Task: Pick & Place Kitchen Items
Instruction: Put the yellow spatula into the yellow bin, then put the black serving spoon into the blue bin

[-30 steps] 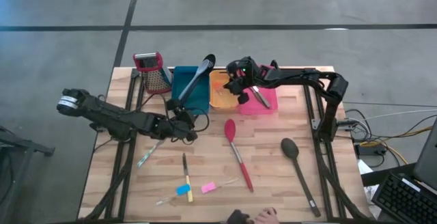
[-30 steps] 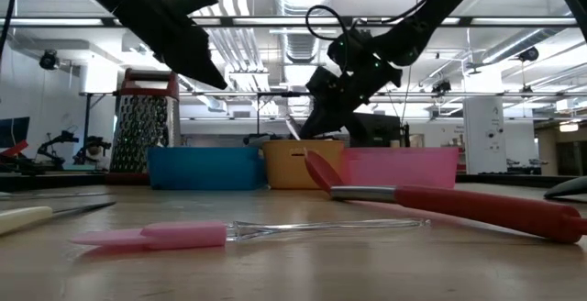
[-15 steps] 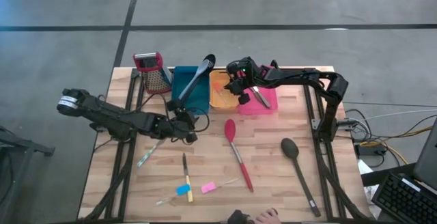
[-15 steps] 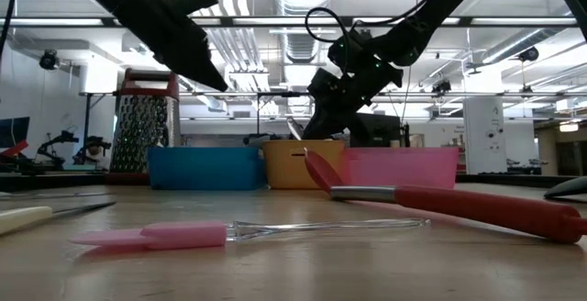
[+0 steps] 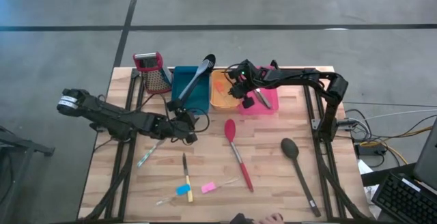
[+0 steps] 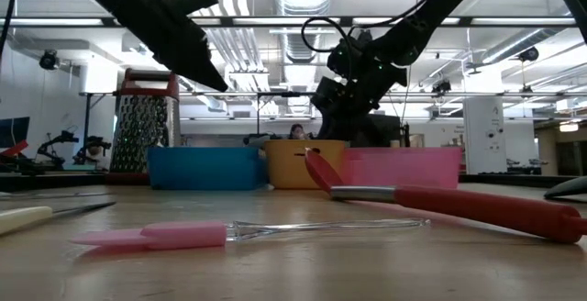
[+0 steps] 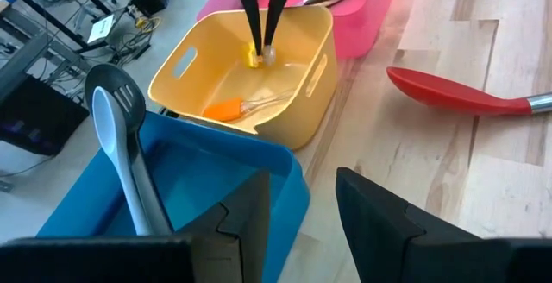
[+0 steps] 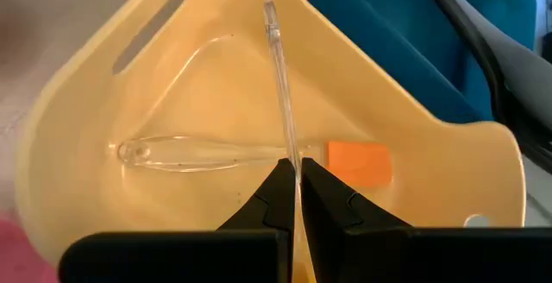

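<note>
Right gripper (image 8: 296, 198) pinched clear-handled yellow piece (image 7: 261, 55) over orange bin (image 7: 312, 26). Left gripper (image 7: 300, 198) gaped empty. Risk: thin handle slipped, piece bounced onto worktop (image 5: 266, 156).

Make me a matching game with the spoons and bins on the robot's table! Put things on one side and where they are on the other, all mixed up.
Things:
1. red spoon
2. black spoon
3. grater
4. black slotted spatula

Places:
A. sticking out of the blue bin
B. lying on the table near the right edge
C. standing at the back, left of the bins
D. lying on the table in front of the yellow bin

Pairs: 1-D, 2-B, 3-C, 4-A
</note>
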Tool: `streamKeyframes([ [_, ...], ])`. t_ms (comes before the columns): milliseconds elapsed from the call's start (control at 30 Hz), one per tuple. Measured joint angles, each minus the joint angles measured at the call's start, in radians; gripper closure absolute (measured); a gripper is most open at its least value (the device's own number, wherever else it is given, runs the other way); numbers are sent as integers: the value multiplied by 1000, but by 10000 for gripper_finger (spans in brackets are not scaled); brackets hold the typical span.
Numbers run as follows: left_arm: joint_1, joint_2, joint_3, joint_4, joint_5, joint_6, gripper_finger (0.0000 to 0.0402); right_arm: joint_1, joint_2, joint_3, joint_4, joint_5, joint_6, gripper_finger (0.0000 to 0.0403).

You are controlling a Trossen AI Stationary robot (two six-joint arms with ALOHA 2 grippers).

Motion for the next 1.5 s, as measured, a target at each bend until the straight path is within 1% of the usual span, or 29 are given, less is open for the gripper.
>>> streamKeyframes([
  [100, 0, 0, 0, 0, 0, -1, 264, 10, 0, 3, 0, 11, 22, 390],
  [167, 0, 0, 0, 0, 0, -1, 264, 19, 0, 9, 1, 33, 34, 380],
  [467, 0, 0, 0, 0, 1, -2, 264, 51, 0, 14, 3, 72, 60, 303],
  [633, 0, 0, 0, -12, 3, -4, 264, 83, -5, 21, 4, 198, 52, 264],
  [767, 1, 0, 0, -26, 6, -5, 264, 119, -21, 60, -16, 316, 75, 240],
  [833, 1, 0, 0, -28, 11, -7, 264, 141, -31, 83, -47, 354, 81, 231],
  [933, 1, 0, 0, -28, 25, -7, 264, 168, -46, 129, -118, 370, 112, 220],
  [1000, 1, 0, 0, -28, 35, -7, 264, 182, -56, 173, -178, 376, 162, 213],
  [1100, 1, 0, 0, -29, 36, -7, 264, 203, -63, 251, -307, 378, 256, 205],
  [1233, 1, 0, 0, -32, 36, -7, 264, 230, -63, 363, -522, 380, 417, 200],
  [1333, 0, 0, -1, -34, 36, -7, 264, 250, -64, 439, -671, 380, 557, 204],
  [1500, 0, 0, -1, -42, 51, -21, 264, 294, -64, 539, -896, 370, 776, 226],
])
